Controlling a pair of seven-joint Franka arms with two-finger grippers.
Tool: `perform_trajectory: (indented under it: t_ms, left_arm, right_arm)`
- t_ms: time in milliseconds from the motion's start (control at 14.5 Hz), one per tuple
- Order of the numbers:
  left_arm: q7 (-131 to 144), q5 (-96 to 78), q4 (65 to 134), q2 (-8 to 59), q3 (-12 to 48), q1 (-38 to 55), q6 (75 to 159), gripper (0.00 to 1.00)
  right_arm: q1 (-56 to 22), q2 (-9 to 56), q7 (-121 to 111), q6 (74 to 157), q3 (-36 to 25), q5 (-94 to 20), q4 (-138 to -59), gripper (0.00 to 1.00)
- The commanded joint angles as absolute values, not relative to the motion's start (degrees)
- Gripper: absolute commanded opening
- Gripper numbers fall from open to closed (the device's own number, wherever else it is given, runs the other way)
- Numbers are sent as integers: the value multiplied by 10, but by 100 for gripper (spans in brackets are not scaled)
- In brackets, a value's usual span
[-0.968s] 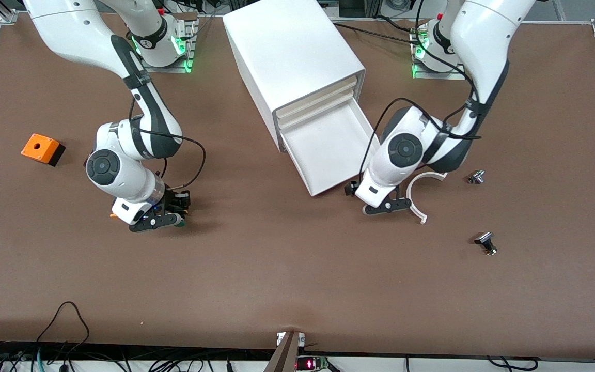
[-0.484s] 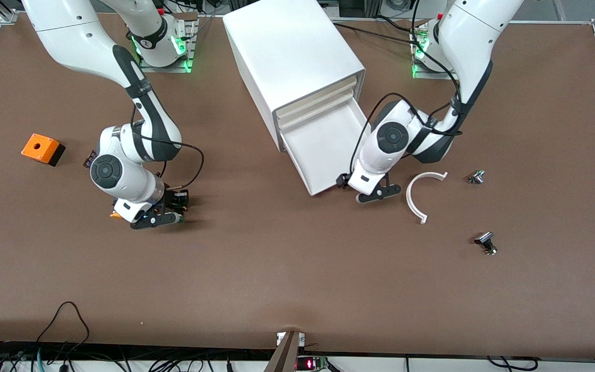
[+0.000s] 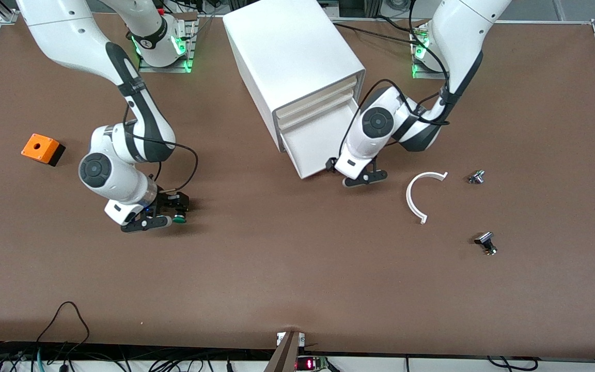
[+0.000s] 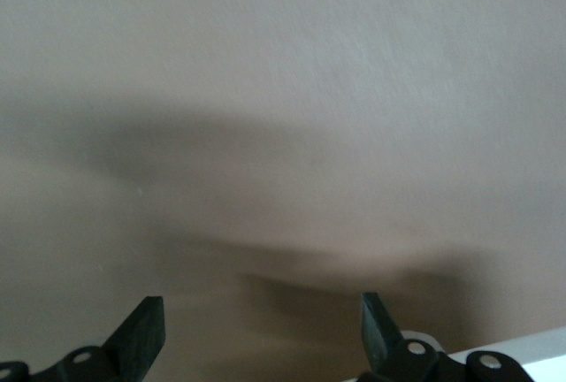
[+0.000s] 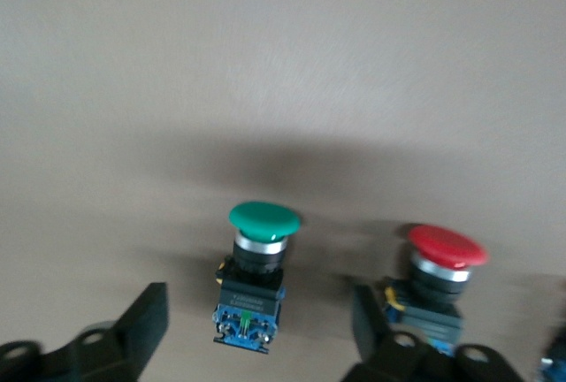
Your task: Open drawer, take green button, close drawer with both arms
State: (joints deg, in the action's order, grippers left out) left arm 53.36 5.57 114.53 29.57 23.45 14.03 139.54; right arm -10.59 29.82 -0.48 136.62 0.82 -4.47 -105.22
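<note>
Brown table [image 3: 297, 289]: the nearest stretch in front of you carries none of the task's things.
Small metal part [image 3: 485, 243]: lies nearest of the loose pieces, toward the left arm's end; it plays no role here.
Button [image 5: 262, 249]: you can see the green-capped button lying on its side on the table toward the right arm's end, well apart from the cabinet and nearer to you than it. It is out of the drawer.
Red-capped button [image 5: 445, 263]: lies just beside the green one in the right wrist view; leave it alone.
Right gripper [image 3: 176, 210]: low over the table at the green button, fingers spread wide to either side of it and gripping nothing, as far as the wrist view shows.
White curved piece [image 3: 414, 199]: lies flat, between the drawer and the metal part.
Left gripper [image 3: 351, 173]: sits at the drawer's front corner, fingers parted with nothing between them; whether it touches the front you cannot tell.
Drawer [image 3: 310, 147]: the lowest one, still partly out, with a white tray floor showing no contents.
Cabinet [image 3: 287, 51]: farthest, between the two bases.
Progress: opening and taking look done; closing is what remains, and you should judge it about half pushed home.
</note>
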Motion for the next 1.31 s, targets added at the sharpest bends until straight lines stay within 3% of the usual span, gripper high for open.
perform_trajectory:
  t_ms: [0,622,968,1244]
  left_arm:
    - [552,63,1165,276,262,140,1383,98]
    - [606,62,1173,283,318,144,1361,98]
    - [607,60,1173,294,328,148,1361,98]
    - [606,17,1172,297,330,149,1350,98]
  right_arm:
    - [-89,241,2,1333,13,-56,-1058,99]
    - [-88,97,-1,1237,-8,-42,-1056,99]
    - [-85,41,3,1136,-18,-30,-1037,99]
    - [-38,4,24,1052,3,-21,-1006,99]
